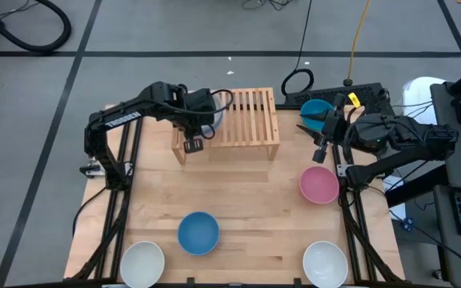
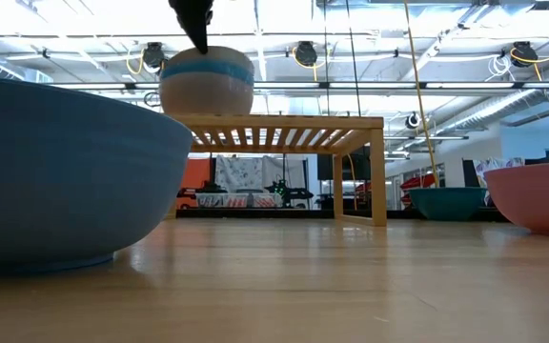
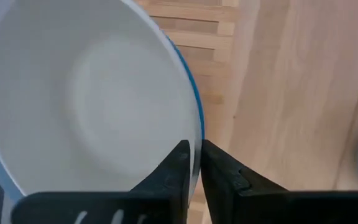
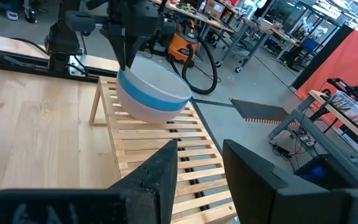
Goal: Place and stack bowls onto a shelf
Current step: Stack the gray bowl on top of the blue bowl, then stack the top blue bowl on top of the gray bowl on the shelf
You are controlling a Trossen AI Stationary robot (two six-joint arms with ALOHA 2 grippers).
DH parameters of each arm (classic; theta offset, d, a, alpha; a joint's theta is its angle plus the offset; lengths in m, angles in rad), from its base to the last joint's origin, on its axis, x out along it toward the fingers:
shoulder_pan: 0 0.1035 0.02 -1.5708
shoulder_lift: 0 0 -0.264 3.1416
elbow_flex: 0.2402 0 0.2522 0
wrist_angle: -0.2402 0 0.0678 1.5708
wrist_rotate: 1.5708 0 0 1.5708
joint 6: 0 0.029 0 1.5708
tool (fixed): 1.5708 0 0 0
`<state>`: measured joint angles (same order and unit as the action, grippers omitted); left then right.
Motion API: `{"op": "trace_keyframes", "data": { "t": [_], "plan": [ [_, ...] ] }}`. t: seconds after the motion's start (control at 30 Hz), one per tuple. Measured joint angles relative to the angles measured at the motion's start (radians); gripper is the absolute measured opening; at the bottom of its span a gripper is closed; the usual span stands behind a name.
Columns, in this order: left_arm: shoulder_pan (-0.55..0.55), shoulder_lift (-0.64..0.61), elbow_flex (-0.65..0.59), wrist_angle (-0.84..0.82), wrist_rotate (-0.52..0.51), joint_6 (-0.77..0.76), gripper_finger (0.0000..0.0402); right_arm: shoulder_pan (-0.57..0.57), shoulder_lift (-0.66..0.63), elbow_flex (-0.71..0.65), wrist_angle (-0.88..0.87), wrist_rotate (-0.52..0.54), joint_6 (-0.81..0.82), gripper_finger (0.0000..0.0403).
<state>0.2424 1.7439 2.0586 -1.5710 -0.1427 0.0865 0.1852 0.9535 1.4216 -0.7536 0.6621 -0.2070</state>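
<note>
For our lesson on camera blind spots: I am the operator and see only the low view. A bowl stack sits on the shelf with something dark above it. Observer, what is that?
Observer: The left gripper, at the stack's rim.
Operator: What is the top bowl?
Observer: A white bowl, nested in a blue bowl.
Operator: Where is the other arm?
Observer: The right gripper waits beyond the right end of the shelf, fingers open, beside the teal bowl.
</note>
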Motion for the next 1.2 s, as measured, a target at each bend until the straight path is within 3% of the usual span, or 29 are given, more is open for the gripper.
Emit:
{"op": "trace_keyframes", "data": {
  "t": [0.43,1.1,1.2],
  "plan": [
    [-0.002,-0.01,0.007,0.0,-0.1,0.047,0.0055,0.0,0.0,0.0,0.0,0.0,-0.007,0.0121],
    [-0.017,-0.045,0.013,0.001,-0.102,0.025,0.0056,0.0,-0.009,0.0,-0.011,0.0,-0.019,0.0121],
    [-0.021,-0.078,0.014,0.001,-0.102,0.027,0.0056,0.0,-0.028,0.0,-0.03,0.05,0.031,0.0121]
  ]
}}
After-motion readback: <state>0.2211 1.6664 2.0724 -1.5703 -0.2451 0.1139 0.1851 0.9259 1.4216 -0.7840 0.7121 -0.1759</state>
